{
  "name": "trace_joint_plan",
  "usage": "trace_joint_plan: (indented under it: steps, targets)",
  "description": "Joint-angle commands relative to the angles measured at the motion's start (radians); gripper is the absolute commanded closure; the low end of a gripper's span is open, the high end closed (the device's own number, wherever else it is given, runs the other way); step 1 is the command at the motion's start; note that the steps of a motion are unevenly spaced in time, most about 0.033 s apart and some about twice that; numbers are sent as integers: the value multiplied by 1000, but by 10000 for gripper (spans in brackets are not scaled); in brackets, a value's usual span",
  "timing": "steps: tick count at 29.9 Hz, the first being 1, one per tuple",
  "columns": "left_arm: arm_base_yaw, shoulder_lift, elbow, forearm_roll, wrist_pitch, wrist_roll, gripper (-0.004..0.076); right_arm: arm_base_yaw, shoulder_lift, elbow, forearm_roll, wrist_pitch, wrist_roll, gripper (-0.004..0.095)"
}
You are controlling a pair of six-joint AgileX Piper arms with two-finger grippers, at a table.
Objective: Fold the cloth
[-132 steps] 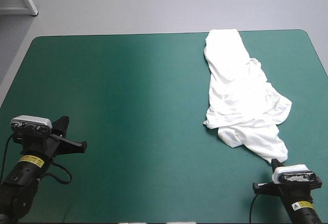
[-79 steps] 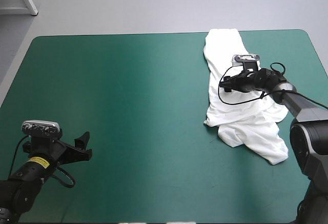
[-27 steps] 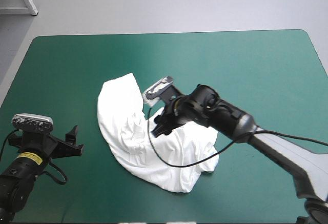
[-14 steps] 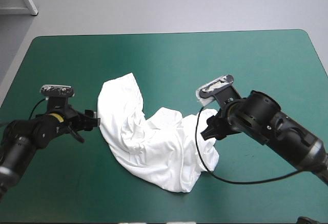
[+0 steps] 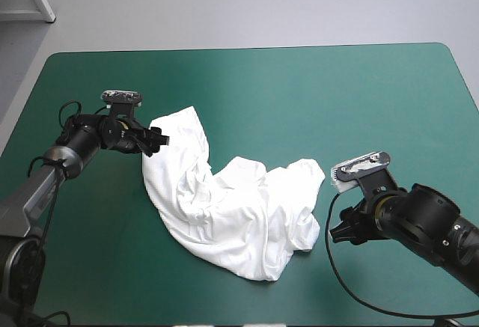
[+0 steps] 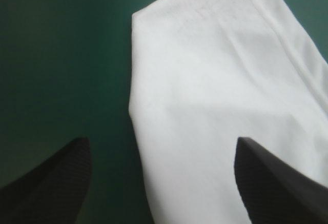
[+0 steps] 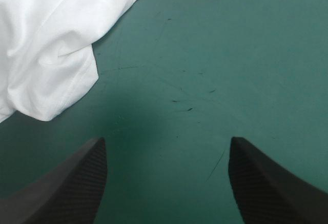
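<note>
**One T-shirt in a slanted heap, two released grippers at its ends**

The table point(image 5: 314, 95), with its teal-green cover, carries a single white T-shirt point(image 5: 224, 207). It lies crumpled around the middle of the cover, a little toward the left edge, with bare cover on every side and the widest stretch to its right.

The T-shirt's long axis runs on a slant. A narrower, smoother end points toward the far left corner, and the body widens and bunches as it comes down toward the near edge, ending in a rounded fold. A second, shorter lobe branches off the middle of the heap and points toward the right edge, so the outline is roughly a bent Y. Creases gather where the two parts meet.

There are two grippers, one at each of the T-shirt's two outer ends.

The left gripper point(image 5: 159, 141) is at the T-shirt's far-left end, on its left border. Its black fingers stand wide apart, holding nothing. In the left wrist view one finger is over green cover just beside the T-shirt and the other is over white cloth, so the T-shirt's straight edge and one corner lie in the gap between them. Whether the fingers touch the cloth cannot be told.

The right gripper point(image 5: 340, 233) is just beside the T-shirt's right-pointing lobe, on the side toward the right edge. It is likewise released, its fingers spread. In the right wrist view only scuffed green cover shows between them, and the T-shirt's rounded folds lie ahead and to one side, apart from both fingers.
</note>
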Motion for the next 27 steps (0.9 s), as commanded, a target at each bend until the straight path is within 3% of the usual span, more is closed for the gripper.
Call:
trace_joint_plan:
  steps: [1, 5, 10, 13, 18, 23, 27]
  targets:
    - [15, 35, -54, -14, -74, -28, 161, -6, -32, -19, -30, -27, 12, 274]
    - [30, 112, -61, -21, -99, -33, 161, -6, -32, -19, -30, -29, 12, 274]
    - [30, 174, -61, -93, -104, 7, 167, -6, -32, -19, -72, -117, 30, 274]
    - [30, 184, -59, -166, -94, 66, 219, -11, -6, -19, -133, -163, 53, 274]
    - [30, 184, -59, -194, -64, 85, 430, -115, 85, -19, -82, -270, -1, 274]
    - [30, 193, -57, -182, -41, 105, 710, -254, 219, -19, 61, -415, -134, 275]
    - [30, 193, -55, -187, -35, 122, 734, -325, 328, -19, 169, -539, -235, 275]
